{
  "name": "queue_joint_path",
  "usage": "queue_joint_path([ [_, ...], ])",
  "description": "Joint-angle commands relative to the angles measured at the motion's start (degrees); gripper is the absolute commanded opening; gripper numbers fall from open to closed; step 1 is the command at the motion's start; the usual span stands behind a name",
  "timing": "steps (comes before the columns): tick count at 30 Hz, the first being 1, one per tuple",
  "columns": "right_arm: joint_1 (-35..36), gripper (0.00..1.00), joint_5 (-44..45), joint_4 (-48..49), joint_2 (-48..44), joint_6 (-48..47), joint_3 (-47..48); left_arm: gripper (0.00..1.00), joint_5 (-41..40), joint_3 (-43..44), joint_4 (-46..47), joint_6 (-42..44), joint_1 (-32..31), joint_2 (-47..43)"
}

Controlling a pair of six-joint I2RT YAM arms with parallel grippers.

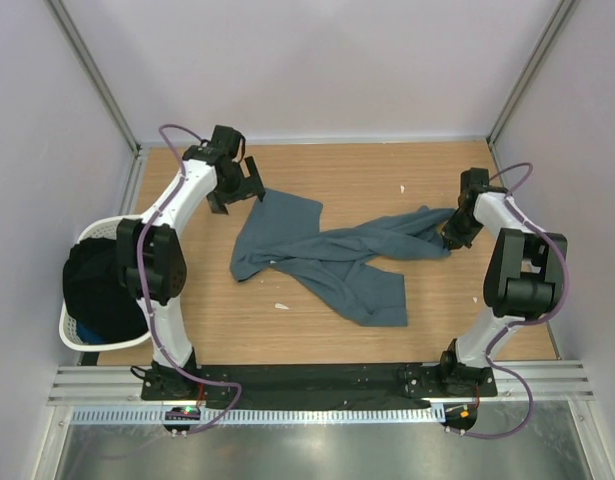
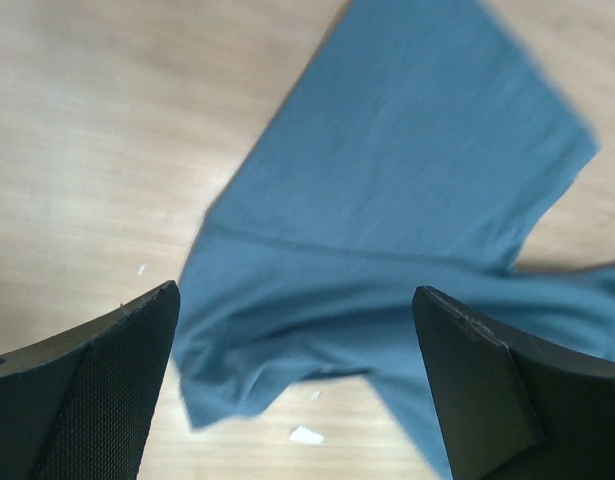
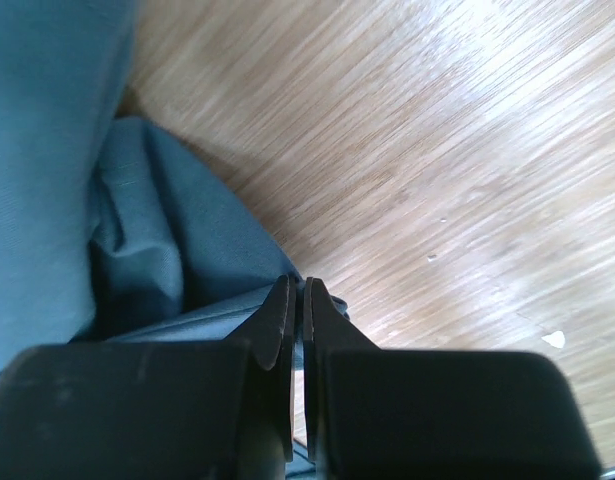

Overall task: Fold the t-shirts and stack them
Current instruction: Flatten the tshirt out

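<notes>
Robot lab test cell. White panel walls (image 1: 317,60) framed by aluminium posts (image 1: 92,70); wood-grain surface (image 1: 367,170); left arm (image 1: 177,205) and right arm (image 1: 507,215), cabled, mounted on aluminium rails (image 1: 577,380).

I saw one t-shirt (image 1: 327,255), plain slate blue-grey with no print, darker along its creases. The table (image 1: 387,180) beneath was light wood with fine straight grain, dotted with a few white flecks (image 1: 281,306). On the left, the laundry basket (image 1: 72,335) was white, and the clothes (image 1: 97,290) inside looked black with a sliver of blue. The left arm (image 1: 177,200) and right arm (image 1: 497,215) were white with black joints and purple cables (image 1: 147,230). The left gripper (image 2: 295,300) and right gripper (image 3: 297,290) were matte black. The walls (image 1: 317,60) were pale grey-lilac.
</notes>
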Motion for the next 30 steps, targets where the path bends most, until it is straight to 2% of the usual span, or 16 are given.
queue_joint_path([
  [1, -0.1, 0.01, 3.6, -1.6, -3.8, -2.0, 2.6, 1.0, 2.7, 4.2, 9.2, -0.6, 0.5, 4.2],
  [5, -0.1, 0.01, 1.5, -1.1, -3.3, -2.0, 1.1, 0.99, 1.5, 12.2, 12.4, 2.9, 0.5, 10.8],
  [12, -0.1, 0.01, 1.9, -0.8, -3.3, -1.8, 0.3, 0.89, -4.2, 25.3, 12.0, 10.2, 0.4, 22.7],
  [20, 0.0, 0.01, 1.7, -0.8, -2.2, -1.3, 1.0, 0.78, -5.2, 30.7, 11.7, 12.1, -1.0, 29.4],
  [30, 0.0, 0.01, 2.3, -2.5, -0.9, -2.3, 2.7, 0.75, -10.2, 33.3, 10.3, 11.4, -3.1, 32.9],
])
